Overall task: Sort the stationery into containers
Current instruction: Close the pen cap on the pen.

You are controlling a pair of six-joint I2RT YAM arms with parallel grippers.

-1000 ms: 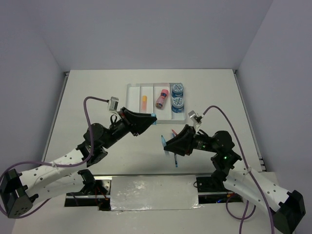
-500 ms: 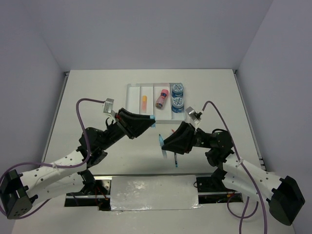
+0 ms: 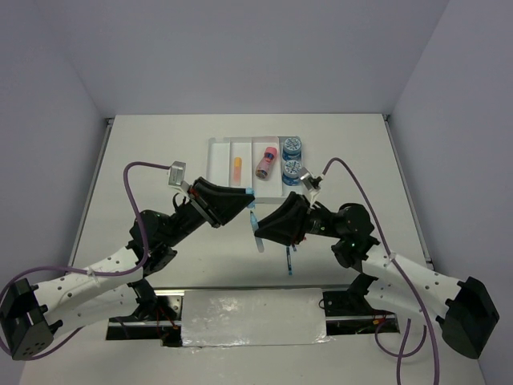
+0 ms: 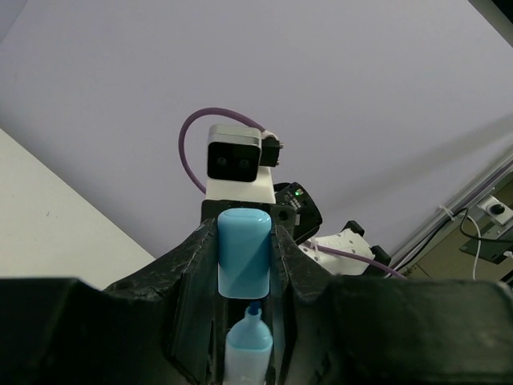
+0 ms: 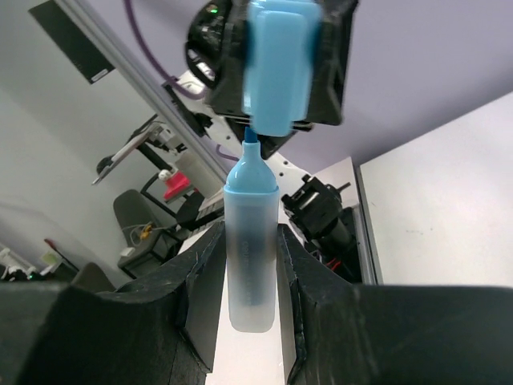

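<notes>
My left gripper (image 3: 250,195) is shut on a light-blue cap (image 4: 244,250), held above the table. My right gripper (image 3: 259,233) is shut on a light-blue highlighter body (image 5: 251,241) with a translucent barrel. The two grippers face each other; the highlighter's tip (image 4: 252,310) sits just at the cap's open end (image 5: 276,64). The clear tray (image 3: 212,160) at the back holds an orange highlighter (image 3: 238,167), a pink cylinder (image 3: 267,161) and two blue patterned rolls (image 3: 292,147) (image 3: 293,171).
A thin blue pen (image 3: 288,261) lies on the table under my right arm. White walls enclose the table on three sides. The arm bases and a silver plate (image 3: 252,317) sit at the near edge.
My right gripper has moved left and up with the highlighter, bringing its tip to the cap. My left gripper shifted slightly and now holds still.
</notes>
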